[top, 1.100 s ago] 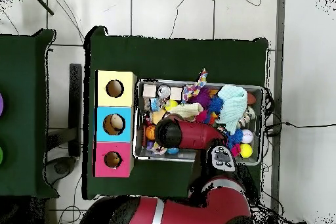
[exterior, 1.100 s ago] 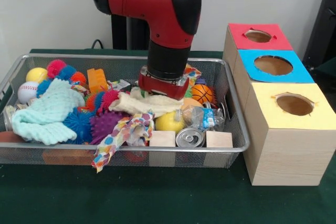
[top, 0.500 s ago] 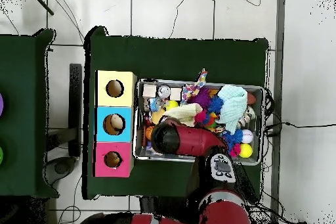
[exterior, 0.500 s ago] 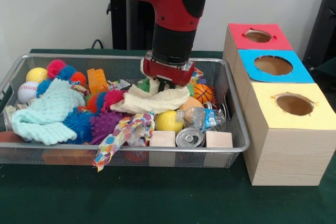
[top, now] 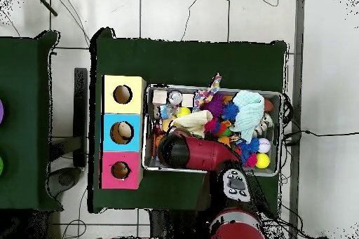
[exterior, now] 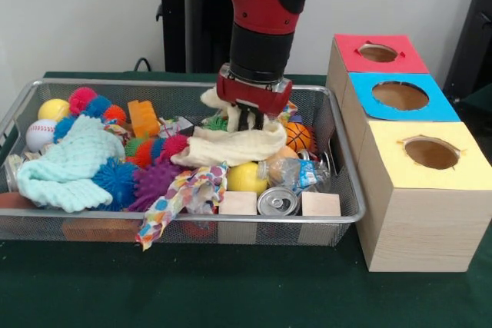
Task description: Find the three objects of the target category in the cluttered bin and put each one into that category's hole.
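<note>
Dark green cloth covers the surface (exterior: pixel 231 289), and on it sit a wire mesh bin (exterior: pixel 338 213) crowded with toys and, just beside it, a wooden box with 3 holes: a red hole (exterior: pixel 377 52), a blue hole (exterior: pixel 400 95) and a yellow hole (exterior: pixel 431 153). The gripper (exterior: pixel 247 118) hangs over the half of the bin nearer the box, its fingers closed on a cream cloth (exterior: pixel 231 146), pinching it by an upper fold while the rest drapes down onto the clutter beneath. Around it lie a mint knitted cloth (exterior: pixel 65 163), a polka-dot cloth (exterior: pixel 181 197), spiky balls, a small basketball (exterior: pixel 297 137), a yellow ball (exterior: pixel 246 178), a crushed bottle (exterior: pixel 296 172), a can (exterior: pixel 277 201) and wooden blocks. Cloths look like the target category, so this reads as the lift-out stage for 1 of the 3. Which hole belongs to cloths cannot be told from here. Next, the arm would need to rise until the trailing end clears the bin wall, then carry across to the box; the limp cloth may snag on neighbours or bunch at the hole's rim.
</note>
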Robot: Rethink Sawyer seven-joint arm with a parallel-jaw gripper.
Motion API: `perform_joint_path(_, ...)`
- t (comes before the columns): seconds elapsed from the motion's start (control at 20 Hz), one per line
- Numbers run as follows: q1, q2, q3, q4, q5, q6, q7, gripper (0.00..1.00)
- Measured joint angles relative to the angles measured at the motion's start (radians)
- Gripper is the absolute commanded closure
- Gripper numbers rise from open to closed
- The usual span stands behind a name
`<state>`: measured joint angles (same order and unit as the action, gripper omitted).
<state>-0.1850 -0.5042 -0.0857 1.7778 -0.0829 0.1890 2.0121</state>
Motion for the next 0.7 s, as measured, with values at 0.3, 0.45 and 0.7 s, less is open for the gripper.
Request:
perform_joint_path(0.3, 0.015, -0.099, 0.005, 0.057, 0.008, 0.105, 0.0, 1.0)
perform_joint_path(0.45, 0.034, -0.155, 0.005, 0.07, 0.013, 0.194, 0.0, 1.0)
perform_joint_path(0.7, 0.048, -0.218, 0.006, 0.083, 0.022, 0.278, 0.0, 1.0)
